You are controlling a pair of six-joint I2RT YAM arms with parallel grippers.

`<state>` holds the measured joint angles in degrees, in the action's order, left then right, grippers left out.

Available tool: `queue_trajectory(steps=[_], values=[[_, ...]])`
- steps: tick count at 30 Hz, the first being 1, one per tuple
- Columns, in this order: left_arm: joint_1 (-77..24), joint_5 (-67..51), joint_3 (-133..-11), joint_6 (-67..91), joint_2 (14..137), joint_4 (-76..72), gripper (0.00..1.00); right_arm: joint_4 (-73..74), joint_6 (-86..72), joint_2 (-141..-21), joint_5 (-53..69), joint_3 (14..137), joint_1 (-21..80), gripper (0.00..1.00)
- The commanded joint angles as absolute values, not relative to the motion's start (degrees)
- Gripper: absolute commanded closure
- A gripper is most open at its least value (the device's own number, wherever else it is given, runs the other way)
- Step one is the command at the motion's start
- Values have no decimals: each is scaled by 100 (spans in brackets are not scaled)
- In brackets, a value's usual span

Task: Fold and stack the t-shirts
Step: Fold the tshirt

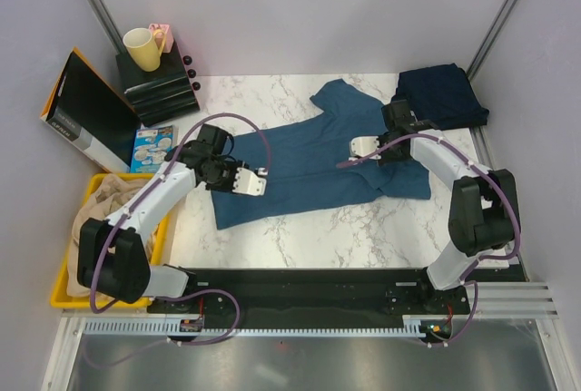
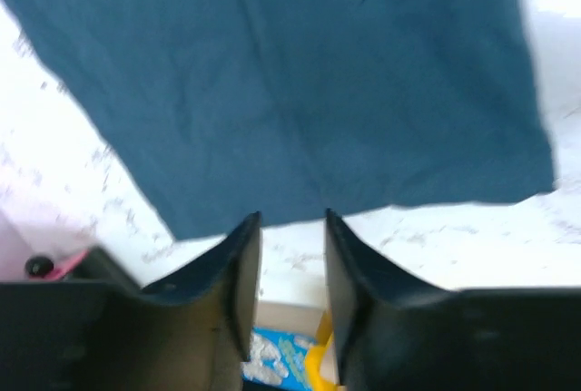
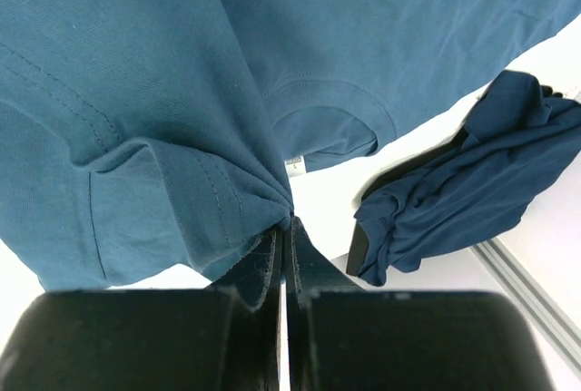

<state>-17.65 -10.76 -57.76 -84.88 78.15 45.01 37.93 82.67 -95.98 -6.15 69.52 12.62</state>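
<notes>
**Operator:** Marble-patterned white tabletop: what is lying on it, reading from the left?

**Technician:** At the left edge, a yellow plastic bin is holding beige cloth. Next, the left gripper is hovering over the hem edge of the medium steel-blue cloth t-shirt, which is lying spread across the middle of the table. Its jaws are standing a modest gap apart, gripping nothing.

**Operator:** And the right side?

**Technician:** The right gripper is pinching a gathered fold of that shirt near the sleeve and collar, with its jaws closed on the cloth. Beyond it, the darker navy cloth t-shirt is sitting bunched in the far right corner, apart from the blue one.

**Operator:** Which step is running?

**Technician:** By my reading, the first fold of the blue shirt is beginning, and nothing is stacked yet. The next move is calling for the left gripper to descend and close on the hem, so that both arms are carrying the cloth over together without skewing it.
</notes>
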Motion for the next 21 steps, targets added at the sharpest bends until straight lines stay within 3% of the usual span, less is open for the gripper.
queue_trajectory(steps=[1, 9, 21], values=[[-2126, -1459, -5591, -7779, 7962, 4904, 65, 3656, 8191, -9685, -677, 7233, 1327, 100], [-2188, -1151, -5265, -7532, 8472, 4527, 80, 3630, 8174, -9712, -677, 7277, 1327, 100], [-2232, -906, -4747, -7409, 9298, 4149, 80, 3534, 8147, -9844, -668, 7365, 1388, 100]])
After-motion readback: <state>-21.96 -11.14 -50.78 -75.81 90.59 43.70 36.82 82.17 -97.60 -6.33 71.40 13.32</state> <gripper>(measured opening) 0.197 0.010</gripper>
